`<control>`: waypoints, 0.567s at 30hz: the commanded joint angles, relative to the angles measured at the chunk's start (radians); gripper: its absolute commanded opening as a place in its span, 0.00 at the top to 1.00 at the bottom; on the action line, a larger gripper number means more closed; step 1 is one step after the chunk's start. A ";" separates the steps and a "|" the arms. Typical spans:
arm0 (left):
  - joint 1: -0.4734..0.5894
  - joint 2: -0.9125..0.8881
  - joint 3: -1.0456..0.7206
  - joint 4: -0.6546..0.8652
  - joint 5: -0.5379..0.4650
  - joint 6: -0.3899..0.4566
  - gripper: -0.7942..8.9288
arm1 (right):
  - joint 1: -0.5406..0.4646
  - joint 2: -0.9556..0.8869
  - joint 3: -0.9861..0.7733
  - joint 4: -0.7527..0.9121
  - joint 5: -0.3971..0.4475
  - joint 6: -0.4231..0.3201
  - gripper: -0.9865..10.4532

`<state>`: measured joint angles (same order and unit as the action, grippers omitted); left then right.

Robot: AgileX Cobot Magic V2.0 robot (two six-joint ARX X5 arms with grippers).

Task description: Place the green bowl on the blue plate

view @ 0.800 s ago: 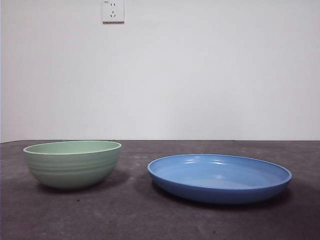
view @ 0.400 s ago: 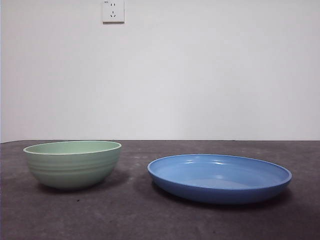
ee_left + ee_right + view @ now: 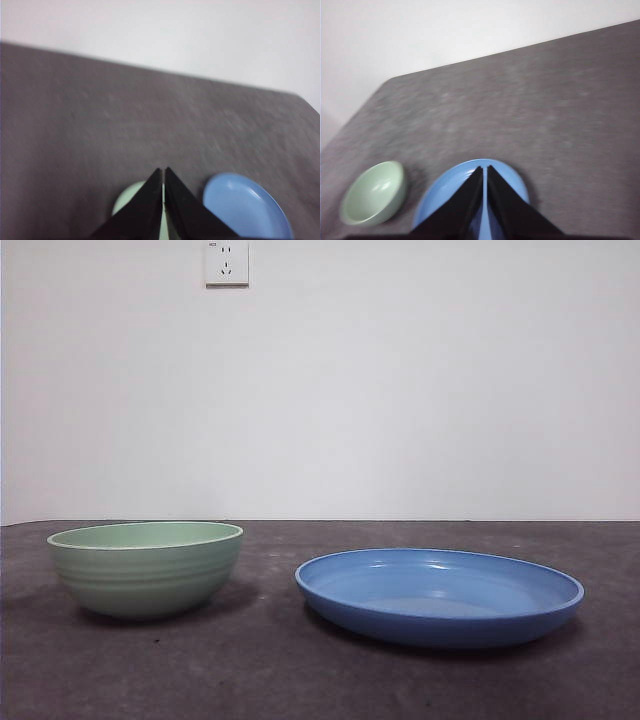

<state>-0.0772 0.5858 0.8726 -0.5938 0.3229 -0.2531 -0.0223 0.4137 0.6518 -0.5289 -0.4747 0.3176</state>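
The green bowl (image 3: 146, 566) stands upright on the dark table at the left of the front view. The blue plate (image 3: 438, 594) lies empty to its right, a short gap between them. Neither gripper shows in the front view. My left gripper (image 3: 163, 172) is shut and empty, high above the table over the green bowl (image 3: 125, 200), with the blue plate (image 3: 247, 207) beside it. My right gripper (image 3: 484, 170) is shut and empty, high over the blue plate (image 3: 445, 192); the green bowl (image 3: 374, 192) sits off to the side.
The dark grey table (image 3: 300, 680) runs back to a white wall with a power socket (image 3: 226, 261). The table's far edge and a corner show in both wrist views (image 3: 300, 97).
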 commanded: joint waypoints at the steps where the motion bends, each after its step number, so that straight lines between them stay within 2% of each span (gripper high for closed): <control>1: -0.003 0.057 0.081 -0.077 0.048 0.011 0.91 | 0.001 0.053 0.067 -0.032 -0.050 -0.050 0.91; 9: -0.012 0.203 0.224 -0.274 0.180 0.120 0.91 | 0.014 0.190 0.243 -0.173 -0.120 -0.158 0.91; 14: -0.024 0.237 0.227 -0.277 0.203 0.126 0.91 | 0.036 0.245 0.285 -0.224 -0.192 -0.176 0.91; 17: -0.024 0.243 0.227 -0.274 0.203 0.126 0.91 | 0.042 0.247 0.285 -0.232 -0.206 -0.176 0.91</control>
<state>-0.0990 0.8211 1.0779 -0.8795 0.5220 -0.1440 0.0174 0.6590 0.9218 -0.7681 -0.6754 0.1581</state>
